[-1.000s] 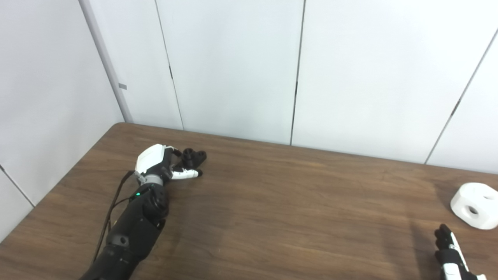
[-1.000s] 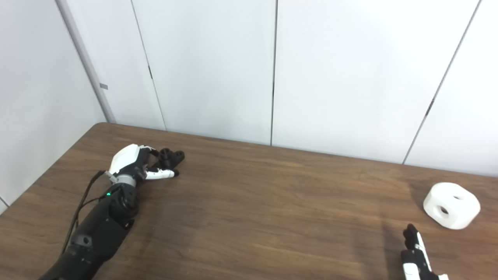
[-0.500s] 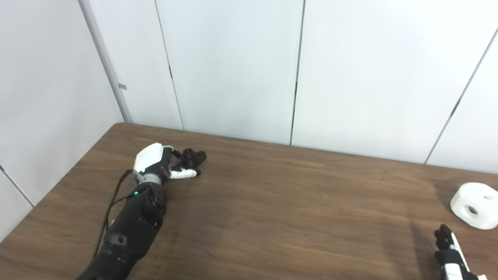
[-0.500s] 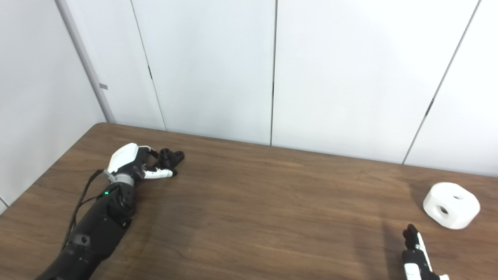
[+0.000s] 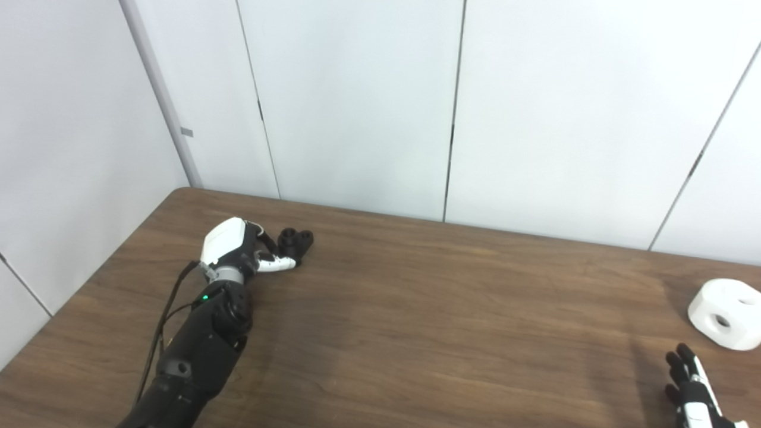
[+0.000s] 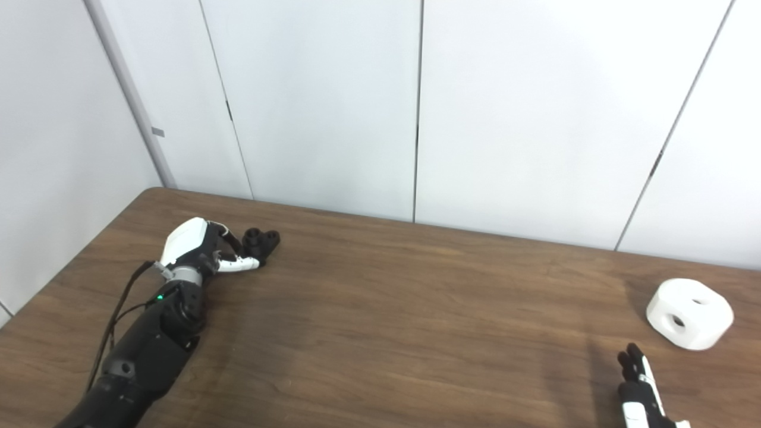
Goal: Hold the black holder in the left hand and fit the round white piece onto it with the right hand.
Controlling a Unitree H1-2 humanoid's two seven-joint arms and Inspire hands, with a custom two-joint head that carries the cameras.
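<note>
Just one black holder [image 5: 295,240], one round white piece [image 5: 726,314].

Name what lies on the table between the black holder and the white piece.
Nothing: both eye views show only bare brown table between the holder, at the left hand, and the white piece.

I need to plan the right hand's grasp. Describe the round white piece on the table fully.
The round white piece is a squat, rounded block of matte, plastic-looking material, with a round hole in its front side and another opening on top. It rests on the wooden table near the far right edge, untouched. The right hand lies just short of it, apart.
</note>
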